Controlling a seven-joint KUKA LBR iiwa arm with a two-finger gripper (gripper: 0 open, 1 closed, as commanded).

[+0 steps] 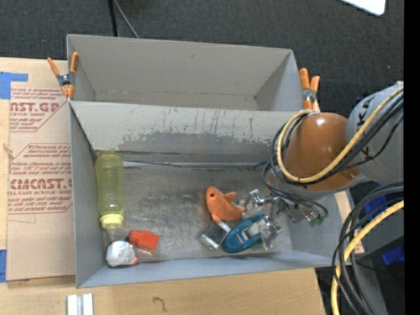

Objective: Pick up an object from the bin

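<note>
Silver pincer (265, 216) sits low in the near right part of the grey bin (84, 195), close over a blue rounded object (237, 240). Whether it is wide or narrow, one cannot tell. Just beside lies an orange piece (222, 205). Well apart, at the left, lie a yellow bottle (109, 188), a small red block (145, 240) and a white ball (119, 254).

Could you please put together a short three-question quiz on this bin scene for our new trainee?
1. True or false: the yellow-green bottle lies along the left wall of the bin.
2. Fill in: the small block beside the white ball is coloured ____.
3. Which lies nearest the gripper? A) the bottle B) the white ball C) the blue object
Key: 1 true; 2 red; 3 C.
</note>
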